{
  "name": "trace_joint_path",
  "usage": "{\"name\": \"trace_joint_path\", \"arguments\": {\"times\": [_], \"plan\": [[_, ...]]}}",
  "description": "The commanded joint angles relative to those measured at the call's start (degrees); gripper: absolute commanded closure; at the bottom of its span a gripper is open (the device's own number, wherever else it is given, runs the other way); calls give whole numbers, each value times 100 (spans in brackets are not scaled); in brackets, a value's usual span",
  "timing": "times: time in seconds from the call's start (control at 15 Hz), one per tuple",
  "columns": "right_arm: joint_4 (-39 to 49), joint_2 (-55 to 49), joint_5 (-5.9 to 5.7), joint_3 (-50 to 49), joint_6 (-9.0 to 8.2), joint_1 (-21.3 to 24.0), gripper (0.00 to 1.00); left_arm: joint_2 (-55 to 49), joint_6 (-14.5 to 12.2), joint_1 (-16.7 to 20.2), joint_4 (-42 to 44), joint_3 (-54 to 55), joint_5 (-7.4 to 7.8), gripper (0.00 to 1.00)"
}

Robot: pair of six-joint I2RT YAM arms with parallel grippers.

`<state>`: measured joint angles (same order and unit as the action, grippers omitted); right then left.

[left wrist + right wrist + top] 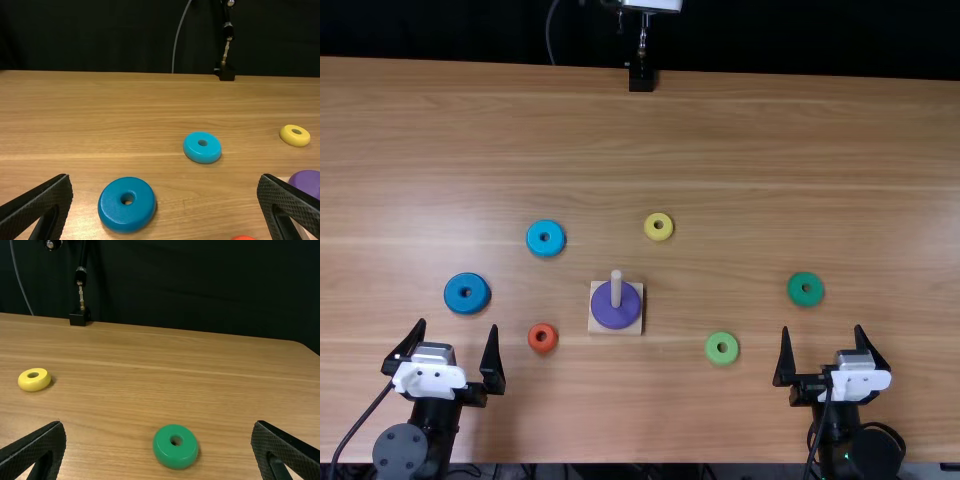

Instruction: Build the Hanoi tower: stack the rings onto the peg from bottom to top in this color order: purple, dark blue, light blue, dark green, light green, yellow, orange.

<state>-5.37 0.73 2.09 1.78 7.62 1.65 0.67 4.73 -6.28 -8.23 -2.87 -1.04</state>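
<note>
The purple ring [614, 308] lies around the peg [616, 289] on its square wooden base [630, 330]. On the table are the dark blue ring [467, 293], light blue ring [545, 238], dark green ring [806, 289], light green ring [722, 348], yellow ring [659, 226] and orange ring [543, 338]. My left gripper [458, 345], open, is just nearer the table's front edge than the dark blue ring [127, 204]. Likewise open, my right gripper [822, 348] is below the dark green ring [175, 446]. The wrist views show the left gripper [165, 207] and right gripper [158, 450] holding nothing.
A black stand [641, 78] is at the table's far edge, with a cable beside it. The wooden table [740, 140] runs beyond the rings toward a dark curtain.
</note>
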Motion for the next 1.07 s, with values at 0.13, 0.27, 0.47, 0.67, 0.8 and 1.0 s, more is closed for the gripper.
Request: {"name": "trace_joint_path", "arguments": {"times": [0.13, 0.27, 0.47, 0.67, 0.8, 1.0], "plan": [[-81, -73, -93, -90, 8, 11, 0, -67, -20, 57, -74, 252, 51, 0], [-81, -73, -82, -81, 8, 11, 0, -67, -20, 57, -74, 252, 51, 0], [-81, -73, -93, -90, 8, 11, 0, -67, -20, 57, -74, 252, 51, 0], [-81, -73, -82, -90, 8, 20, 0, -67, -20, 57, -74, 252, 51, 0], [-81, -73, -82, -90, 8, 11, 0, -67, -20, 57, -74, 252, 41, 0], [-81, -73, -82, -81, 8, 20, 0, -67, -30, 83, -95, 252, 83, 0]]}}
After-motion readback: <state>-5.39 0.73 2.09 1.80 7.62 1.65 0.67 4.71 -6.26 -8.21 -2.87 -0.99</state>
